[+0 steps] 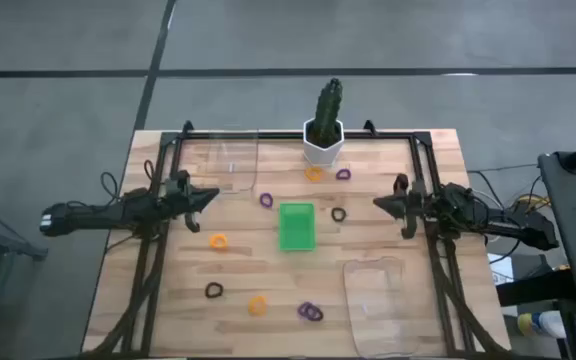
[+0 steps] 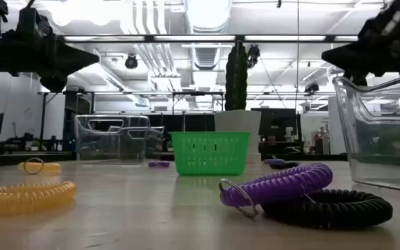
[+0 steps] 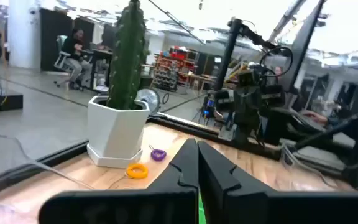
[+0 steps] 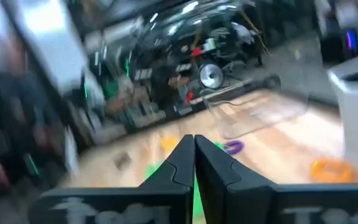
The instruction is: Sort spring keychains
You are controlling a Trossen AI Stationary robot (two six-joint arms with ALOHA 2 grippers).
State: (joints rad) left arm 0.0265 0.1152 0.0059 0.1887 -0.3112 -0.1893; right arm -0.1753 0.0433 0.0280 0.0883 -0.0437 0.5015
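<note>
Spring keychains are all loose on the table, none in a tray: orange ones left of centre, near the front and by the planter; purple by the planter, left of the green tray and one at the front lying on a black one; black right of the green tray and front-left. Green tray sits mid-table; clear tray at back-left, another front-right. Reads as sorting not started. Left gripper hangs at the left side, fingers pressed together, holding nothing; right gripper mirrors it on the right, also closed and empty. Next move, my guess: one arm opens, drops onto the nearest loop; right arm to the black one beside the green tray looks shortest. Thin coils lying flat, so the pinch needs to go low. High view gives the full layout; low view alone shows the front purple coil resting on a black one, so that pair may lift together. Left wrist view shows the cactus and a seated person in the room behind.
</note>
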